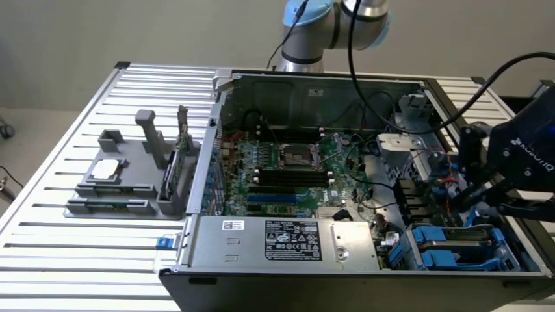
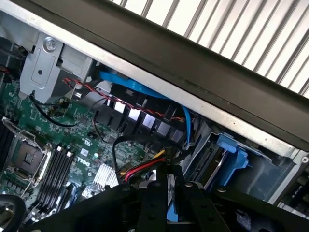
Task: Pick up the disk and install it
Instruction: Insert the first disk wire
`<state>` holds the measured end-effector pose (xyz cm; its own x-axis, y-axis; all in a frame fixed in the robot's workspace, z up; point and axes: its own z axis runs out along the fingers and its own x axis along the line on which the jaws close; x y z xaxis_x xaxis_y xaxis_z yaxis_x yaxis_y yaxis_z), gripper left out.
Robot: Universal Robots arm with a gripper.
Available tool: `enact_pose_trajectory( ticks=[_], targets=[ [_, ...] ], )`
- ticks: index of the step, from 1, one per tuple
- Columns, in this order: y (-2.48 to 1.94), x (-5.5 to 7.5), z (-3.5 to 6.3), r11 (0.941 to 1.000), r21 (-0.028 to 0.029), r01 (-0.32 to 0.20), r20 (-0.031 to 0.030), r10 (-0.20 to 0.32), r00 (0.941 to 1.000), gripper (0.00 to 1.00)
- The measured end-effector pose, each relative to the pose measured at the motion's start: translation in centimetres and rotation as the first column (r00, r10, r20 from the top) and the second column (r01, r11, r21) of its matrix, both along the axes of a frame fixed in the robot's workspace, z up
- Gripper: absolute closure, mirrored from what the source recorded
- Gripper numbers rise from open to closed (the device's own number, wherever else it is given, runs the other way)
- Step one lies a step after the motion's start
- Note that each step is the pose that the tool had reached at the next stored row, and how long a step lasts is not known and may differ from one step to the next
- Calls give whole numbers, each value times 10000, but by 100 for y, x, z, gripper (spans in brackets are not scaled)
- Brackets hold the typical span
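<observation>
You have the disk (image 2: 169, 192) edge-on between the fingers of the gripper (image 2: 169, 181). In the wrist view a thin silver strip with blue carrier plastic beneath it fills the narrow gap. The fingers are drawn in tight against it, so I judge it pinched across its two flat faces. Held that way, it leads with its thin side rather than its broad face, which suits a narrow slot. It hangs inside the open computer case (image 1: 347, 81), at the lower right of the exterior view, just beside the blue drive bay (image 1: 455, 246).

The bay is tucked into the case corner, with the dark case wall (image 2: 207, 72) right behind it. That wall is your nearest hard edge, and the gripper's body looks close to it in the exterior view.

Room is tight on the inner side too. A red, yellow and black cable bundle (image 2: 144, 167) loops right at the fingers, and a blue flat cable (image 2: 142, 90) runs along the wall. The motherboard (image 1: 286, 166) lies toward the exterior view's left, and the power supply box (image 1: 290, 240) closes off the lower edge. As I judge it, the only generous clearance is straight up through the case's open side.
</observation>
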<state>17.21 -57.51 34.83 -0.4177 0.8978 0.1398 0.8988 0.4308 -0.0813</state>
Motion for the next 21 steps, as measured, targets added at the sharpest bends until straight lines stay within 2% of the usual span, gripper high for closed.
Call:
enact_pose_trajectory(
  ticks=[2, 4, 11, 13, 15, 18, 21],
  targets=[
    [0, 0, -1, 9998, -1, 217, -134, -217, 9997, 84],
    [0, -1, 0, 9989, -6, 467, -210, -467, 9987, 84],
    [0, 0, -3, 9893, -13, 1460, -297, -1460, 9888, 84],
    [0, 0, -3, 9856, -23, 1693, -344, -1693, 9850, 84],
    [1, -1, -3, 9829, -69, 1838, -414, -1839, 9821, 84],
    [0, 0, -1, 9800, -209, 1980, -466, -1987, 9789, 84],
    [0, 2, 5, 9758, -325, 2162, -524, -2177, 9746, 84]
  ],
)
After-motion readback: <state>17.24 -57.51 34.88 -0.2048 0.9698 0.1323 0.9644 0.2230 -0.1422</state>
